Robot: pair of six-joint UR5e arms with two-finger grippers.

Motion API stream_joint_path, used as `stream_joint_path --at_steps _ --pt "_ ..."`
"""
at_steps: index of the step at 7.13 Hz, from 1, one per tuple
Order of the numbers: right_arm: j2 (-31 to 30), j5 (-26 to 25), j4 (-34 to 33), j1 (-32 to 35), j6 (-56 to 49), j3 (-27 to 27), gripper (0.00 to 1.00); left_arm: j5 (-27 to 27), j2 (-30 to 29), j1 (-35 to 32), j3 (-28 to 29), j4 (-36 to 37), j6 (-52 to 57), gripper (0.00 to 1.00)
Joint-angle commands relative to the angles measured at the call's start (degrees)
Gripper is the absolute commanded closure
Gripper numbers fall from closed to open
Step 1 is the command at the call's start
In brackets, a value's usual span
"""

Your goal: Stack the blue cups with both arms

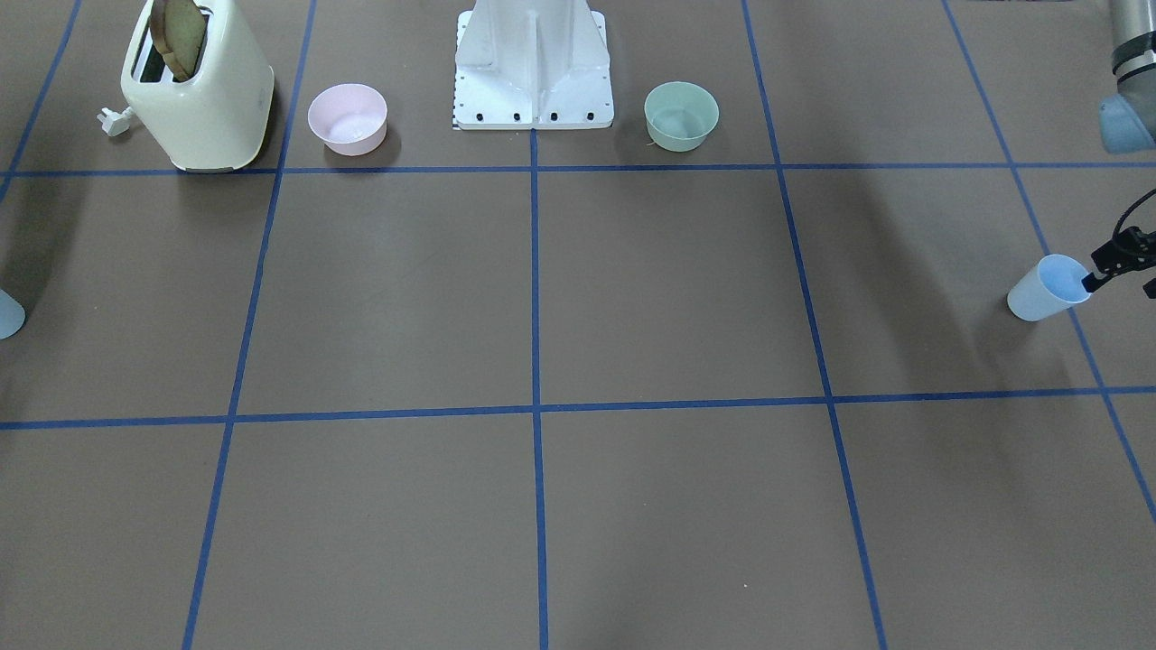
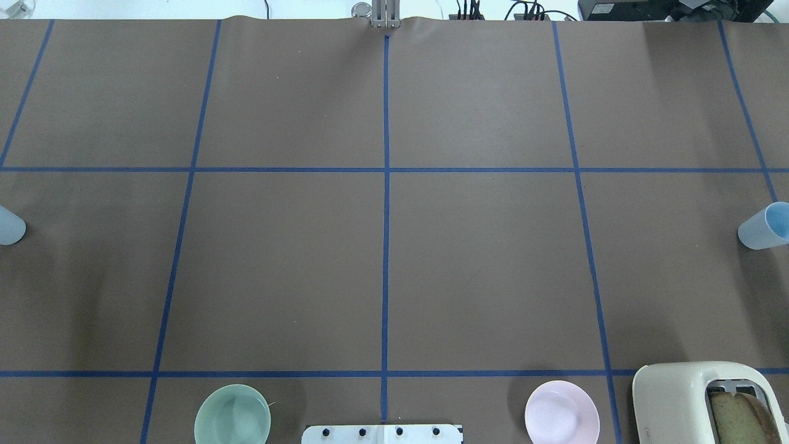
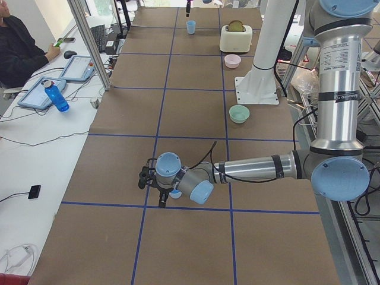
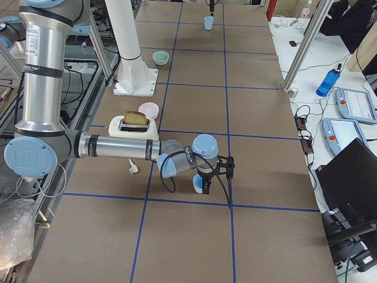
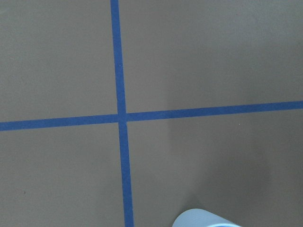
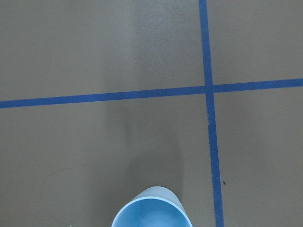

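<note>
Two cups to handle, well apart, at opposite ends of the bench (image 2: 481,271). Left cup (image 1: 1043,293) upright, mouth up, at the robot's left end. Right cup (image 2: 761,227) likewise at the right end. Not yet stacked, and no sign of either being off the bench.

Left end effector (image 1: 1116,271) right at the left cup's rim, with one finger (image 1: 1090,283) seeming to dip over the lip and the remainder cut off by the front view's edge. Wide open, not gripping. Right end effector (image 4: 218,174) just beside the right cup, seen in side views only; wide open too. In each wrist view, only a cup's rim at the bottom edge and no fingers.

Judging by look: thin plastic, very light, smooth and slippery, springy at the lip, stiffer toward the base. Likely to tip or skid if nudged sideways, and to go oval or squirt free if squeezed hard. Best to pinch one wall at the rim, one finger inside and one outside, with gentle force. For nesting, keep the carried cup upright and centred over the other's mouth, steady the lower one, and let go only once seated. Tapered, so apt to wedge.
</note>
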Motion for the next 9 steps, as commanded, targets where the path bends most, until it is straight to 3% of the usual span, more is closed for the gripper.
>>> stream_joint_path --at_steps 1,9 --pt "0.1 0.0 0.0 0.0 0.0 -0.1 0.0 0.3 0.0 0.9 2.2 -2.7 -0.2 0.02" --pt "0.4 0.0 0.0 0.0 0.0 -0.4 0.0 0.8 1.4 3.2 2.5 -7.1 -2.8 0.02"
